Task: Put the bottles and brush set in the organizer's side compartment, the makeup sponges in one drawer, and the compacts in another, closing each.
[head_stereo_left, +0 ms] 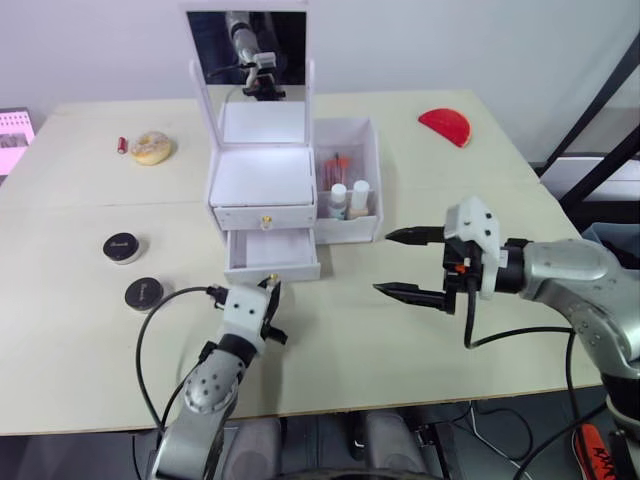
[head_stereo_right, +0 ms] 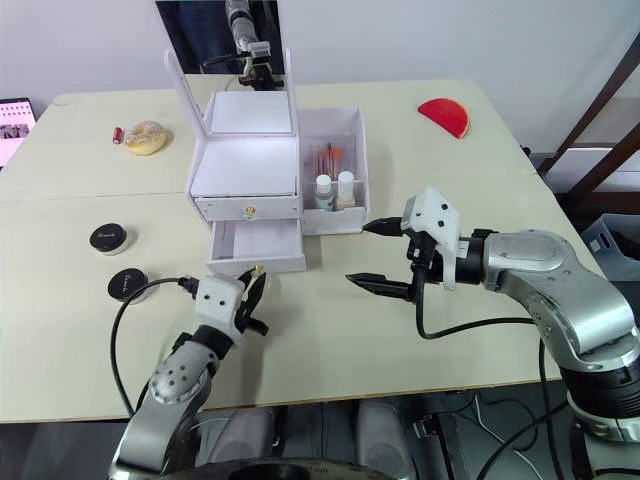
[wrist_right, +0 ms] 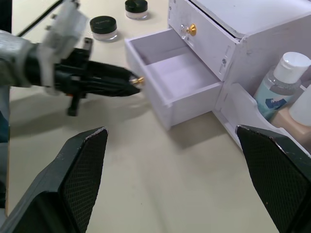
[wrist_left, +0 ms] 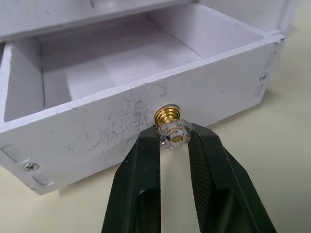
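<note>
Left gripper (wrist_left: pixel 174 145): its two black fingers are pinched on the knob (wrist_left: pixel 171 130) of the lower drawer, one finger on each side of the clear, brass-stemmed knob.
Right gripper (head_stereo_left: pixel 408 264): fingers spread wide with nothing between them, hovering over bare table to the right of the organizer, pointing toward it.
Organizer (head_stereo_left: pixel 262 176): white, standing mid-table with its mirrored lid (head_stereo_left: pixel 247 55) raised upright at the back.
Lower drawer (head_stereo_left: pixel 270 252): pulled out toward the robot, its inside empty.
Upper drawer (head_stereo_left: pixel 264 215): flush with the organizer's front, a brass knob at its centre.
Side compartment (head_stereo_left: pixel 365 138): open-topped, on the organizer's right side.
Bottles (head_stereo_left: pixel 349 199): two with white caps, standing upright side by side at the front of the side compartment.
Brush set (head_stereo_left: pixel 335 167): reddish items behind the bottles in the same compartment; details too small to tell.
Compacts (head_stereo_left: pixel 122 246): two round black ones on the table left of the organizer, near each other but apart.
Table (head_stereo_left: pixel 80 356): pale beige; also carries a red half-round piece (head_stereo_left: pixel 446 125) at the far right and a doughnut-shaped item (head_stereo_left: pixel 151 147) at the far left.
</note>
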You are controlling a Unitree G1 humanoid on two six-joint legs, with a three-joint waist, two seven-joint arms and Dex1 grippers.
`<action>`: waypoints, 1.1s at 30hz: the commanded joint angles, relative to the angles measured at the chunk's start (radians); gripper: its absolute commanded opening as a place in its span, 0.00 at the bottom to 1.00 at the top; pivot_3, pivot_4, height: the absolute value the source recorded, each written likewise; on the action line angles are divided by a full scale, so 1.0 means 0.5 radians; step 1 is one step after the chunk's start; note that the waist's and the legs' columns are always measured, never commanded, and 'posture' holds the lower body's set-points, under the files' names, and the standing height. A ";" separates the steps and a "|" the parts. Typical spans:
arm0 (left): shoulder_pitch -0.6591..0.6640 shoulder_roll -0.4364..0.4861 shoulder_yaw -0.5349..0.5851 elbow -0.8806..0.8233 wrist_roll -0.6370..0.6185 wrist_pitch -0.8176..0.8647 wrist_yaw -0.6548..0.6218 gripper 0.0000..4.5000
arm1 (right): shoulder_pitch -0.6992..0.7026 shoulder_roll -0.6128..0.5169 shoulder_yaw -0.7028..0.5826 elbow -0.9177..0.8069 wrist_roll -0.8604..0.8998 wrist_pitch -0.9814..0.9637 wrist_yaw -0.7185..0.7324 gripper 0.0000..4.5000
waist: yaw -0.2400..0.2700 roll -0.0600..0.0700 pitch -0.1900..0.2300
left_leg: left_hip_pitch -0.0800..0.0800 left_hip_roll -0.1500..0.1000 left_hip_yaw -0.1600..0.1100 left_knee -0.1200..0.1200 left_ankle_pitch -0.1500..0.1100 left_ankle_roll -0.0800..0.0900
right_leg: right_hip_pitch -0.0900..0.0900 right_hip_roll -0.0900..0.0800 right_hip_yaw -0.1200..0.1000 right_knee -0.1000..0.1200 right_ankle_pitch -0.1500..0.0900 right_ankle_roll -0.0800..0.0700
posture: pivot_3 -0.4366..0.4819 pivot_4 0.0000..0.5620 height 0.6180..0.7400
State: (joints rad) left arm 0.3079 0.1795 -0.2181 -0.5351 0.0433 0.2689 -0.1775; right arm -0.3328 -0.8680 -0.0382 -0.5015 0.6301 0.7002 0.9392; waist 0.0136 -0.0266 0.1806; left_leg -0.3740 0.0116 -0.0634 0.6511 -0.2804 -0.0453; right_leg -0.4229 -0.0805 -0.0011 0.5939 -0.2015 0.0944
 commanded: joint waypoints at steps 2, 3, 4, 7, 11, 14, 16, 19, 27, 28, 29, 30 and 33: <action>0.155 0.055 -0.015 -0.202 -0.111 -0.012 -0.105 0.06 | -0.062 -0.011 -0.005 0.023 -0.033 -0.064 0.037 1.00 | 0.001 0.001 0.000 | 0.000 0.000 0.000 0.000 0.000 0.000 | -0.001 0.000 0.000 0.000 0.000 0.000 | 0.48 0.27 1.00; 0.174 0.071 -0.005 -0.212 -0.120 -0.012 -0.115 0.06 | -0.066 -0.010 -0.004 0.029 -0.037 -0.067 0.041 1.00 | 0.000 0.001 0.000 | 0.000 0.000 0.000 0.000 0.000 0.000 | -0.001 0.000 0.000 0.000 0.000 0.000 | 0.48 0.27 1.00; 0.208 0.094 0.020 -0.218 -0.137 -0.018 -0.132 0.06 | -0.072 -0.010 0.000 0.040 -0.048 -0.076 0.046 1.00 | -0.001 0.001 0.000 | 0.000 0.000 0.000 0.000 0.000 0.000 | -0.001 0.000 0.000 0.000 0.000 0.000 | 0.48 0.27 1.00; 0.268 0.101 0.074 -0.239 -0.206 -0.022 -0.143 0.06 | -0.072 -0.011 -0.001 0.051 -0.058 -0.085 0.055 1.00 | -0.005 0.001 0.001 | 0.000 0.000 0.001 0.000 0.000 0.000 | -0.002 0.000 0.000 0.000 0.000 0.000 | 0.48 0.27 1.00; 0.217 0.088 0.115 -0.215 -0.228 0.007 -0.130 0.06 | -0.063 -0.007 0.001 0.043 -0.061 -0.084 0.053 1.00 | -0.002 0.001 0.001 | -0.001 0.000 0.001 -0.002 0.000 0.000 | -0.003 -0.001 0.000 -0.001 -0.001 0.000 | 0.48 0.27 1.00; 0.197 0.090 0.103 -0.200 -0.223 0.015 -0.131 0.06 | -0.060 -0.006 -0.003 0.038 -0.059 -0.082 0.047 1.00 | -0.003 0.001 0.001 | -0.001 0.000 0.001 -0.002 0.000 0.000 | -0.003 0.000 0.000 0.000 0.000 0.000 | 0.48 0.27 1.00; 0.196 0.091 0.099 -0.197 -0.223 0.018 -0.134 0.06 | -0.060 -0.006 -0.005 0.035 -0.057 -0.079 0.044 1.00 | -0.004 0.001 0.001 | -0.001 0.000 0.001 -0.001 0.000 0.000 | -0.003 0.000 0.000 0.000 0.000 0.000 | 0.48 0.27 1.00; 0.196 0.092 0.099 -0.192 -0.225 0.023 -0.136 0.06 | -0.057 -0.008 -0.009 0.031 -0.057 -0.079 0.041 1.00 | -0.003 0.001 0.001 | -0.001 0.000 0.001 -0.002 0.000 0.000 | -0.003 0.000 0.000 0.000 0.000 0.000 | 0.48 0.27 1.00; 0.200 0.093 0.141 -0.217 -0.249 0.029 -0.132 0.74 | -0.054 -0.009 -0.009 0.032 -0.061 -0.075 0.046 1.00 | -0.004 0.001 0.001 | 0.000 0.001 0.001 -0.002 0.000 0.000 | -0.003 0.000 0.000 0.000 0.000 0.000 | 0.48 0.27 1.00; 0.205 0.097 0.141 -0.231 -0.255 0.033 -0.137 0.85 | -0.056 -0.008 -0.008 0.033 -0.060 -0.075 0.046 1.00 | -0.004 0.001 0.001 | 0.000 0.001 0.001 -0.002 0.000 0.000 | -0.003 0.000 0.000 0.000 0.000 0.000 | 0.48 0.27 1.00; 0.211 0.101 0.142 -0.243 -0.259 0.037 -0.139 0.96 | -0.058 -0.007 -0.007 0.036 -0.060 -0.075 0.047 1.00 | -0.005 0.001 0.001 | 0.000 0.001 0.001 -0.002 0.000 0.000 | -0.003 0.000 0.000 0.000 0.000 0.000 | 0.48 0.27 1.00; 0.221 0.108 0.147 -0.262 -0.266 0.043 -0.144 0.99 | -0.062 -0.006 -0.006 0.040 -0.060 -0.076 0.049 1.00 | -0.006 0.001 0.001 | 0.000 0.001 0.001 -0.002 0.000 0.000 | -0.003 0.000 0.000 0.000 0.000 0.000 | 0.48 0.27 1.00; 0.252 0.133 0.182 -0.326 -0.297 0.068 -0.165 0.99 | -0.070 -0.014 -0.014 0.049 -0.054 -0.076 0.062 1.00 | -0.008 0.001 0.001 | 0.000 0.001 0.001 -0.002 0.000 0.000 | -0.003 0.000 0.000 0.000 0.000 0.000 | 0.48 0.27 1.00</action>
State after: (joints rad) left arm 0.4278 0.2372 -0.1442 -0.6451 -0.0853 0.3020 -0.2553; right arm -0.3534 -0.8679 -0.0203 -0.4653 0.5941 0.6717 0.9633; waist 0.0098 -0.0261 0.1809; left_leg -0.3742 0.0120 -0.0628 0.6503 -0.2805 -0.0454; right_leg -0.4246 -0.0804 -0.0011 0.5937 -0.2017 0.0946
